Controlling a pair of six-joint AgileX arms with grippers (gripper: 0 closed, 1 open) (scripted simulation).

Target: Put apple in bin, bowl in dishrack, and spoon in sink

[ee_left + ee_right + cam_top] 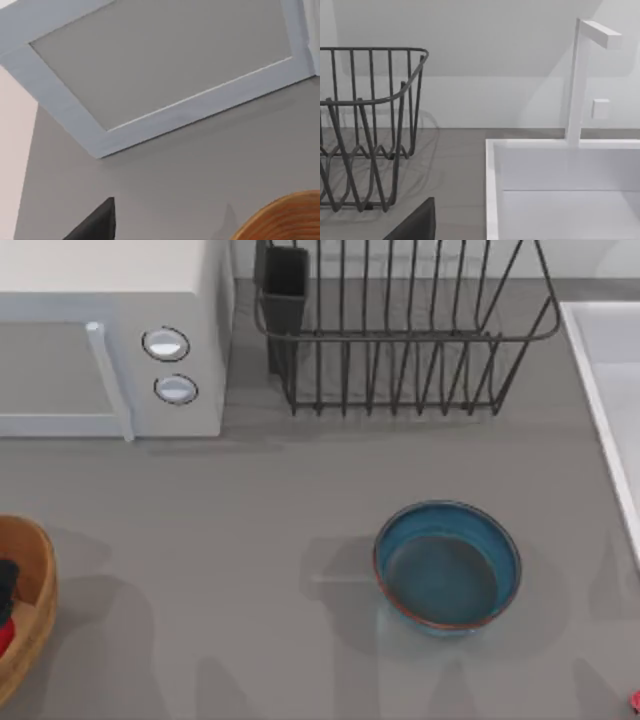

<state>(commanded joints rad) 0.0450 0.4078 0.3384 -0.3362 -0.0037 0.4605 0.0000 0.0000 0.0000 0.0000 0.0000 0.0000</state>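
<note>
The deep-blue bowl stands upright and alone on the grey table, right of centre. At the left edge is the wooden bin, its rim also in the left wrist view. Inside it a red lump, the apple, lies just under a black part of my left gripper. A tiny red tip of the spoon shows at the bottom right corner. The black wire dishrack stands at the back and the sink at the right edge. A dark part of my right gripper faces the sink and the dishrack.
A white microwave with two round knobs fills the back left, and its door lies ahead of the left wrist camera. A white faucet rises behind the sink. Bare table lies between the bin and the bowl.
</note>
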